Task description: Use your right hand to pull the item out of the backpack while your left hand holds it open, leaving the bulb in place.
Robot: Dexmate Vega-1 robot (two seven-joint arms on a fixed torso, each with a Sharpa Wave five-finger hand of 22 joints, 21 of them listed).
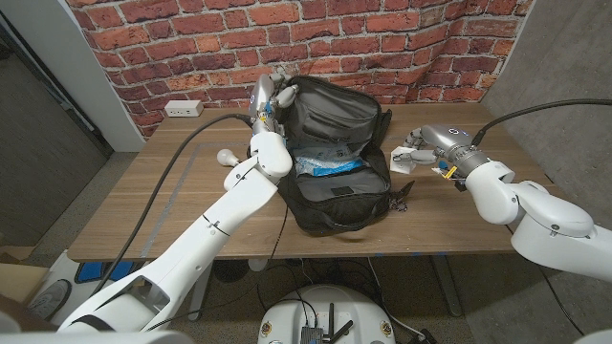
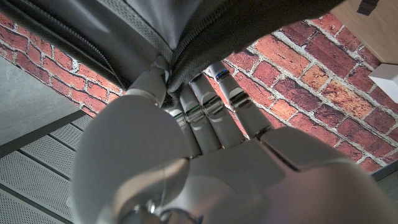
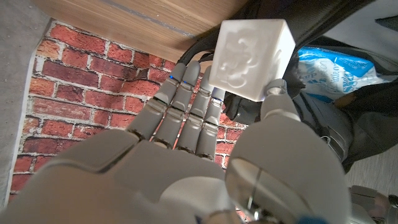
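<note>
White box [image 3: 250, 56] in right hand [image 3: 205, 155]

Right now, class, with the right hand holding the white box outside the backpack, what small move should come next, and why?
Probably lower the right hand and set the white box down on the table beside the backpack. The box is already out, pinched between thumb and fingers, clear of the opening, while the left hand grips the backpack's rim. A blue-and-white packet remains inside.
</note>
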